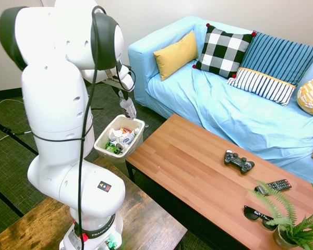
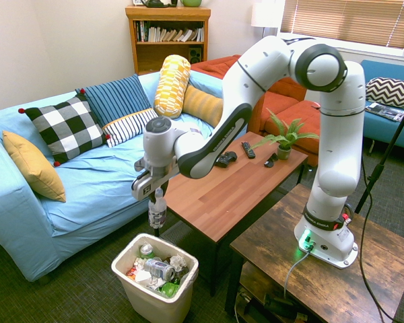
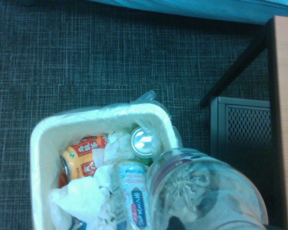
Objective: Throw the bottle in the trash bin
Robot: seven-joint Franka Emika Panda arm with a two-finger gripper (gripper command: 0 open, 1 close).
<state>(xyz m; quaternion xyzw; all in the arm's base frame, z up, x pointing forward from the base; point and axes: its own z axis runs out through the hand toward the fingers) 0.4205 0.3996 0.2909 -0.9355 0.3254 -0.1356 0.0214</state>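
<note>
- gripper (image 2: 153,191): closed on bottle (image 2: 157,210) near its cap
- bottle: long axis near vertical, cap end up, base down, slight tilt in first exterior view
- bottle in air above bin (image 2: 155,279), base pointing toward it
- bin: on floor, cans (image 2: 159,270) and crumpled tissue (image 3: 81,196) inside
- table (image 1: 198,172): beside bin
- sofa (image 1: 208,99): past table

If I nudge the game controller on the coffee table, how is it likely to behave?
The game controller would probably slide rather than roll, since it lies low on its broad, uneven body. Its hard-looking shell should stay stiff. The smooth-looking wood of the coffee table may offer little grip.
</note>
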